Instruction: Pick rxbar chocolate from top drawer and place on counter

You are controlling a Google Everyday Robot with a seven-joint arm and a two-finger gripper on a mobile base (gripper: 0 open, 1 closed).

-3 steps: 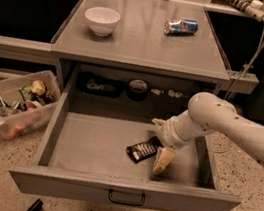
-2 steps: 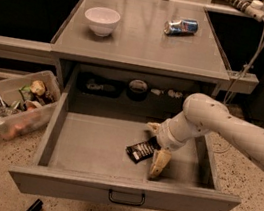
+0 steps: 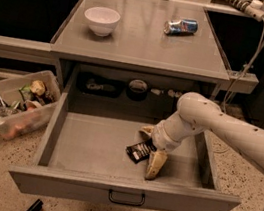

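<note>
The top drawer [image 3: 89, 145] is pulled fully open below the counter [image 3: 143, 43]; its dark pull handle [image 3: 126, 198] sits at the centre of the front panel. The rxbar chocolate [image 3: 138, 151], a small black wrapper with white lettering, lies flat on the drawer floor, right of centre. My gripper [image 3: 150, 147] reaches down into the drawer from the right on the white arm. It is open, with one tan finger [image 3: 155, 163] in front of the bar and the other [image 3: 147, 130] behind it. The bar rests on the floor between them.
A white bowl [image 3: 101, 19] and a crushed blue-and-silver soda can [image 3: 181, 26] stand on the counter. Dark items [image 3: 100, 86] and a round container [image 3: 137, 88] sit at the drawer's back. A clear plastic bin of clutter [image 3: 15, 102] stands on the floor at the left.
My gripper has shifted slightly to the left over the bar. The bar has not moved.
</note>
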